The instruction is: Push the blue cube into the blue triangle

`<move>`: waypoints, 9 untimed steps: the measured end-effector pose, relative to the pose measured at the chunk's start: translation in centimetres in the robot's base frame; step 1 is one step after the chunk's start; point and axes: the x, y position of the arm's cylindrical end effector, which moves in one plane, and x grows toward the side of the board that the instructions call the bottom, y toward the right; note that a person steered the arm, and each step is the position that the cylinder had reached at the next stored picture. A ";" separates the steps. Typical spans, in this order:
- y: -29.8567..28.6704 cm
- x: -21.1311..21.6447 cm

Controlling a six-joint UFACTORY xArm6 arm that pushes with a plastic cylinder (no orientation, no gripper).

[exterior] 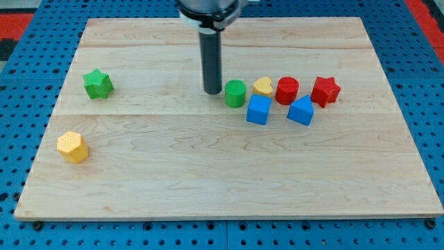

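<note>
The blue cube (259,110) lies right of the board's middle. The blue triangle (301,110) lies a short gap to its right, not touching it. My tip (211,92) rests on the board up and to the left of the blue cube, just left of a green cylinder (235,93). The green cylinder stands between my tip and the cube's upper left corner.
A yellow heart (263,86), a red cylinder (287,90) and a red star (325,90) line up above the blue blocks. A green star (98,84) and a yellow hexagon (72,146) lie at the view's left. The wooden board (222,187) sits on a blue surface.
</note>
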 end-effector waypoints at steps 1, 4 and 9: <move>5.2 0.1; 0.4 7.4; -6.5 8.6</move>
